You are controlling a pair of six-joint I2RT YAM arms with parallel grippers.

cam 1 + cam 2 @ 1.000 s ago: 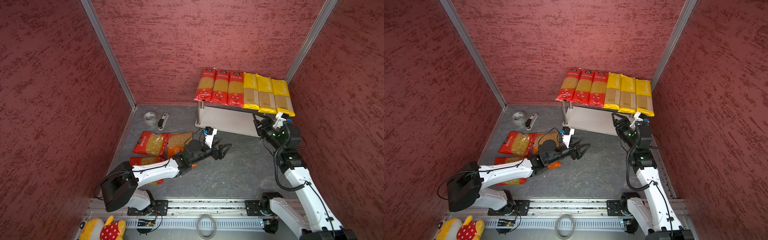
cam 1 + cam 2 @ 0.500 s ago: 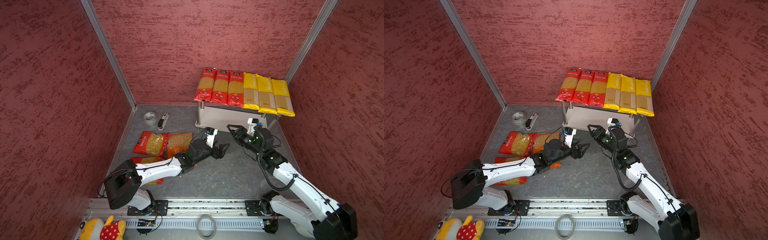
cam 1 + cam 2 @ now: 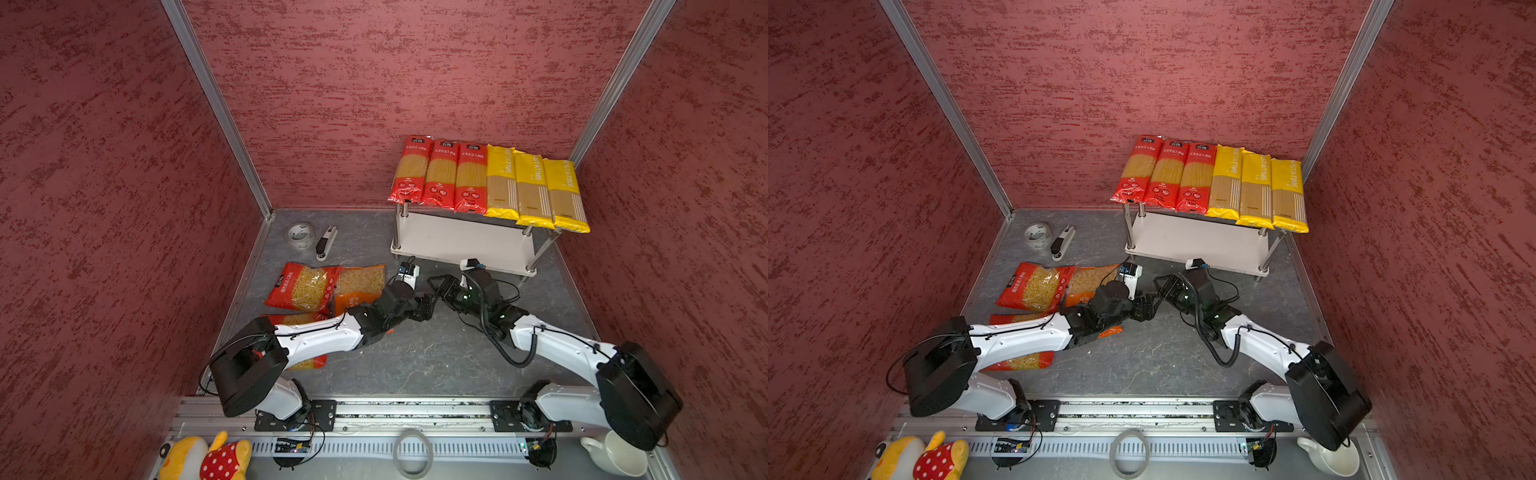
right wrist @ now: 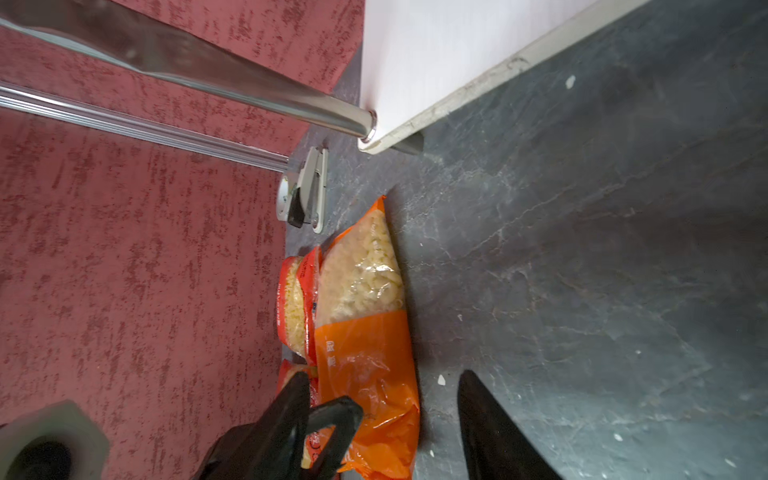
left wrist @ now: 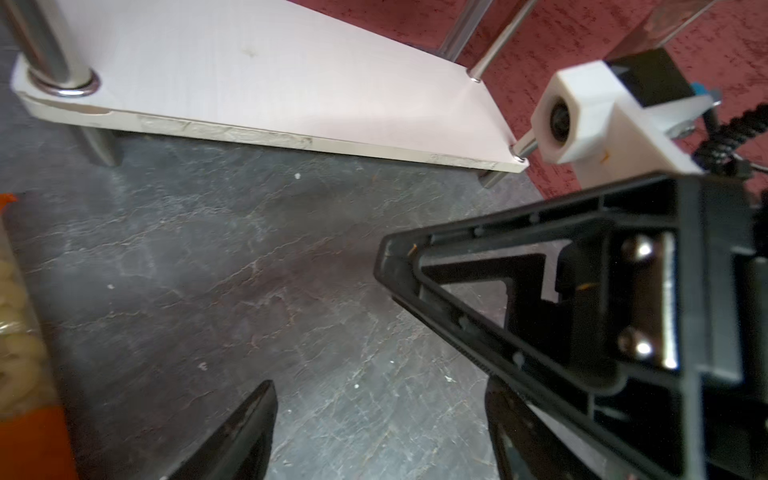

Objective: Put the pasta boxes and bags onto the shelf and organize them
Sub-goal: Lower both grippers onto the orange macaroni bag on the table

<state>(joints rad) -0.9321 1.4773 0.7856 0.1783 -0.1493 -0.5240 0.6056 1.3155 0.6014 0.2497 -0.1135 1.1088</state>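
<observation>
Red wide plastic bags of short pasta [image 3: 301, 286] lie at the left of the grey marbled tabletop [image 3: 415, 365], one partly under the white left arm [image 3: 316, 337]. An orange plastic pasta pack [image 3: 361, 282] touches the upper bag. Just right of it, the left end effector [image 3: 428, 306] has its fingers spread, gripping nothing. It sits almost tip to tip with the right end effector [image 3: 437, 286], likewise spread and gripping nothing. Behind them stands the white two-tier shelf with metal posts [image 3: 465, 243]. Its top tier carries three long red spaghetti packs [image 3: 440, 176], then three long yellow spaghetti packs [image 3: 534, 191].
</observation>
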